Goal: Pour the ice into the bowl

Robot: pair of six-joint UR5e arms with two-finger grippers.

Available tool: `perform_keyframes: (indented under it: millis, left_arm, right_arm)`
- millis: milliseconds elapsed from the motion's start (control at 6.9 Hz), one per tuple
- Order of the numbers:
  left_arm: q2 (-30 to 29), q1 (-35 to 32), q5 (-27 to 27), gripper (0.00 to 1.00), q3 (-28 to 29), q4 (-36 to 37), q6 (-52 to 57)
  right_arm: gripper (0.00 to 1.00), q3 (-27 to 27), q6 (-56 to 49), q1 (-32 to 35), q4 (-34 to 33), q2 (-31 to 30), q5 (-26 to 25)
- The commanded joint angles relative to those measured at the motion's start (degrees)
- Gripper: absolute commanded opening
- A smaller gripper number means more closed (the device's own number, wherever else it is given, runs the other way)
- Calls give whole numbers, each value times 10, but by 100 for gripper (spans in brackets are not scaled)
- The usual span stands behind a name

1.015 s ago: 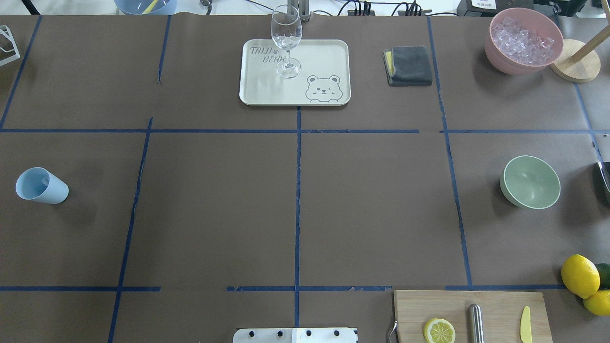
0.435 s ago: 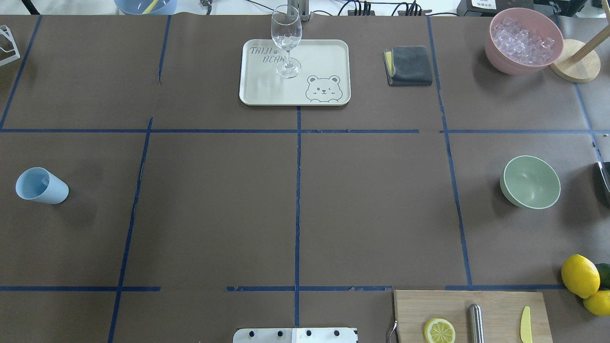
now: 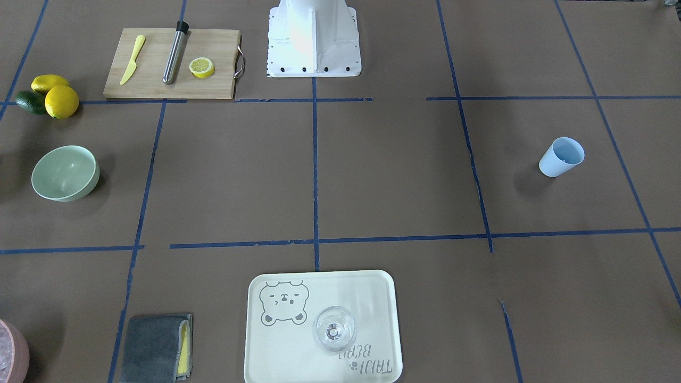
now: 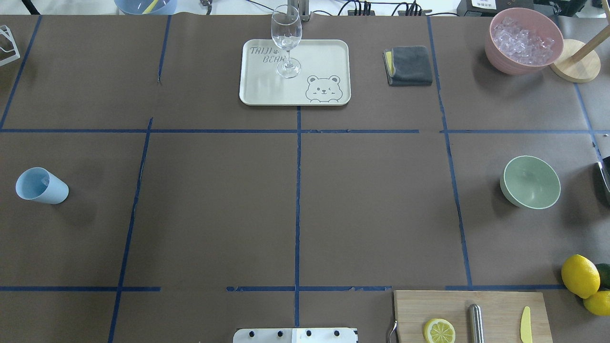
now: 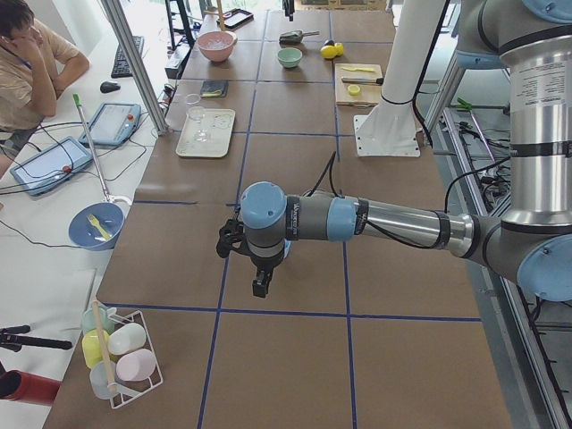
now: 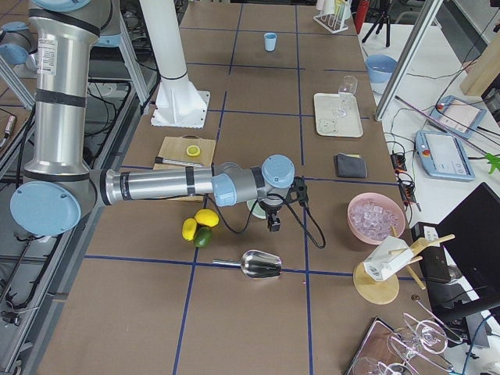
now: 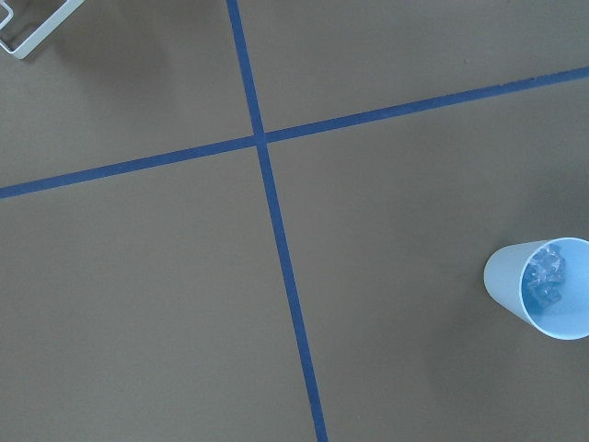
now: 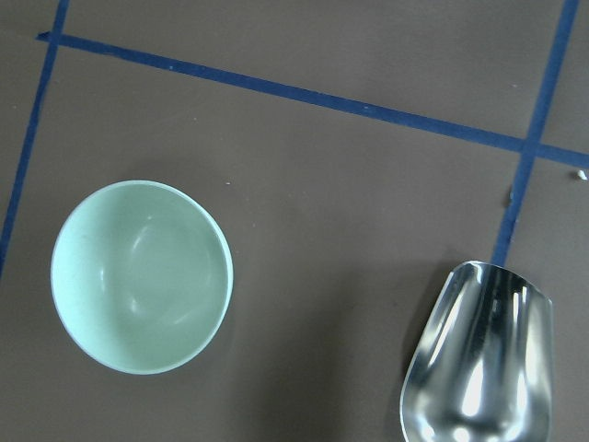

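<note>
Above the table [image 4: 214, 205] at its left end: left gripper [image 5: 260, 284] aloft, touching nothing, caught only in a side view, so cannot tell whether spread or pressed together. Near it, at the lower right edge of the left wrist view, the blue cup [image 7: 538, 290], upright, ungrasped, with the ice [image 7: 545, 276] in its bottom as a few small clear cubes. At the opposite end: right gripper [image 6: 273, 225] likewise aloft, nothing visible in it, caught in both side views, but again cannot tell whether spread or pressed together. Below it, slightly aside, the bowl [image 8: 140, 276], pale green, upright, bare inside, not one cube in it; near the bowl but apart from it, a metal scoop [image 8: 479, 364] lying on the table. Farther out, well apart from the bowl, a pink container [image 4: 498, 57] heaped with whitish ice of its own, touched by nothing. Between cup and bowl, nearly the whole width of the table. Judging by this layout, nothing of the task done yet: cup not gripped, not lifted, ice not poured. Left to do, by the look of it: closing on the cup, carrying it across to the bowl or passing it over midway, tipping it above the rim to slide the cubes out.
</note>
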Motion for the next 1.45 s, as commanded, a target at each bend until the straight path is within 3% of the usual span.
perform_keyframes:
  millis: [0,145,580,725,870,1015,1160,1305]
  left_arm:
    - [0,0,-11,100,0,-1,0]
    - [0,0,-11,100,-1,-1,0]
    - [0,0,-12,100,0,-2,0]
    - [0,0,-12,100,-1,-2,0]
    - [0,0,-11,100,0,-2,0]
    - [0,0,-12,100,-1,-2,0]
    - [1,0,-11,100,-2,-2,0]
    - [1,0,-11,100,-2,-2,0]
  right_arm:
    - [99,-13,216,-94,116,13,-93]
    - [92,-24,250,-100,137,13,-93]
    - [94,-97,260,-132,200,16,-95]
    - [84,-97,274,-141,201,16,-95]
    - [51,-97,276,-149,204,16,-97]
    - [10,-98,275,-151,204,15,-104]
    - [0,-98,275,-151,204,15,-105]
    - [0,-96,276,-151,204,15,-103]
